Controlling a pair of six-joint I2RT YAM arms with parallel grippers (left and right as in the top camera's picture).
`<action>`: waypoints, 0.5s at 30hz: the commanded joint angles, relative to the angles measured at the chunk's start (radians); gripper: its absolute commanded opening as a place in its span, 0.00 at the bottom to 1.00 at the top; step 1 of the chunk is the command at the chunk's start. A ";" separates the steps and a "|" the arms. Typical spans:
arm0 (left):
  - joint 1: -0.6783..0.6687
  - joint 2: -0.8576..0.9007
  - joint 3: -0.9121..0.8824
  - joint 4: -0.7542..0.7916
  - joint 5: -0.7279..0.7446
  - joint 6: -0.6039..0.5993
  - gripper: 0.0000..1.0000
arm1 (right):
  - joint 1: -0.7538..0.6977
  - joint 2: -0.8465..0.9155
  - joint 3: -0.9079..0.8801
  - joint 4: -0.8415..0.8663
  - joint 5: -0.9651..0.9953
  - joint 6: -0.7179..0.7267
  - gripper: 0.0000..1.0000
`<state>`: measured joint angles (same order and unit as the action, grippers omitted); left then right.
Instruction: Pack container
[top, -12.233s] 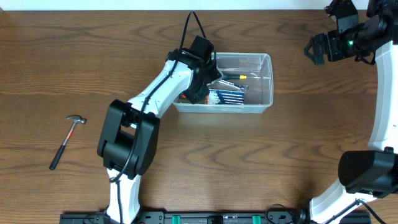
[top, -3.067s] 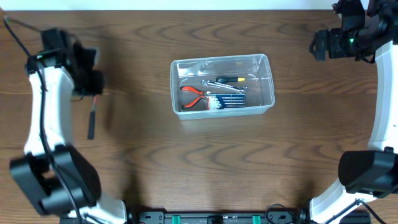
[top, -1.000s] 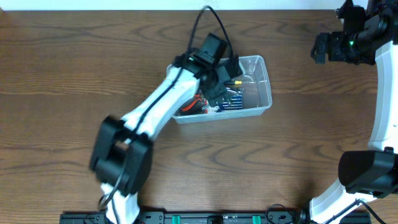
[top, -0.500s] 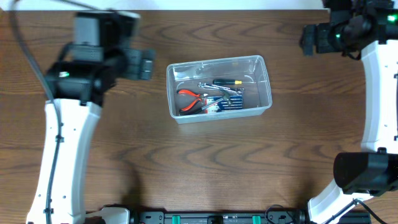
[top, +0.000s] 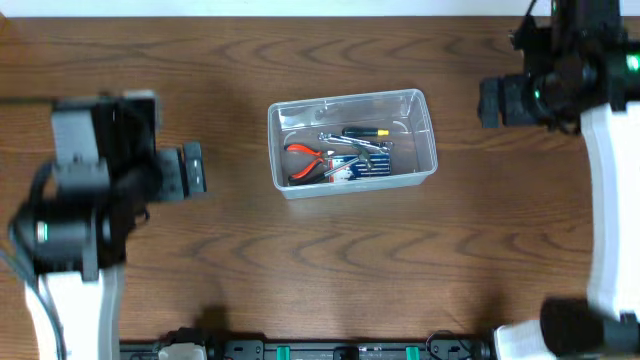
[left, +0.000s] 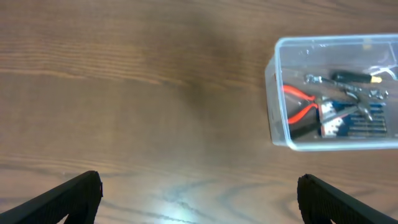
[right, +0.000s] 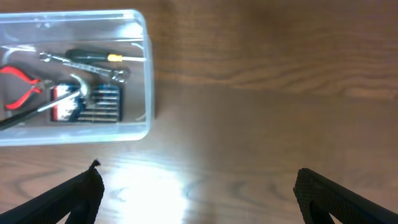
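The left pincer (top: 190, 170) hangs over the bench (top: 330, 270) at left and the right pincer (top: 492, 102) at far right, both wide open and empty. The container (top: 345, 99) sits mid-bench between them.

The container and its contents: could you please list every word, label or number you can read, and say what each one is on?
No text can be read in any view.
The blue pack in the container may carry print, but it is too small and blurred to read.
The table shows no marks.
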<state>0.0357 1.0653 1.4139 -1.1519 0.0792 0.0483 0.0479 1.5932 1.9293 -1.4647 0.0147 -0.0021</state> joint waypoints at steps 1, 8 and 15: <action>0.002 -0.176 -0.133 0.040 0.009 -0.018 0.98 | 0.051 -0.208 -0.189 0.071 0.085 0.105 0.99; 0.002 -0.509 -0.462 0.201 0.043 -0.020 0.98 | 0.129 -0.682 -0.830 0.455 0.107 0.143 0.99; 0.002 -0.567 -0.626 0.232 0.043 -0.020 0.98 | 0.129 -0.896 -1.149 0.563 0.109 0.143 0.99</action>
<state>0.0357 0.4999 0.8085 -0.9199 0.1078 0.0402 0.1677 0.7376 0.8379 -0.9051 0.1062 0.1226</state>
